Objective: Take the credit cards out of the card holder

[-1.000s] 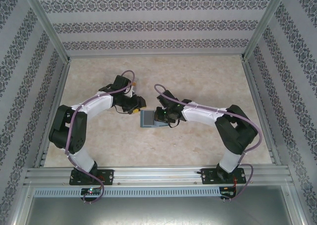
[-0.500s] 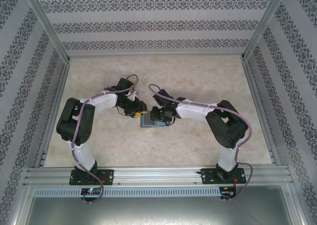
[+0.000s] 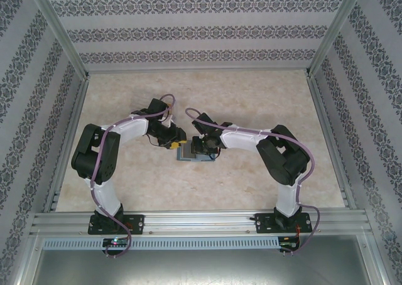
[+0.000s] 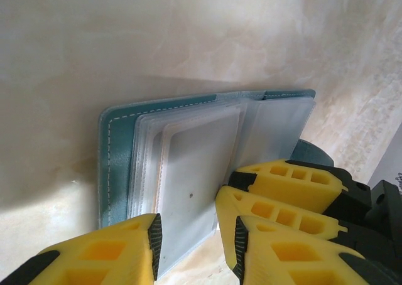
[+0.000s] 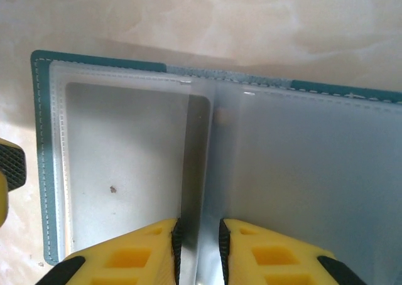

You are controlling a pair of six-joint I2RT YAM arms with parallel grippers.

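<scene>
Right wrist view: the card holder (image 5: 41, 140), a soft teal cover with white stitching and glossy clear sleeves, is laid open on the marbled surface (image 5: 188, 15). The right end effector (image 5: 200, 225) is part open over the sleeves. The left end effector (image 4: 195, 228) is held open over a grey card (image 4: 195, 159) in a sleeve.

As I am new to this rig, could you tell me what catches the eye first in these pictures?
Two arms meet over an open teal card holder on the marbled table, inside ornate patterned walls. Up close, the right gripper is part open over the clear sleeves by the fold; the left gripper straddles the sleeves' edge.
</scene>
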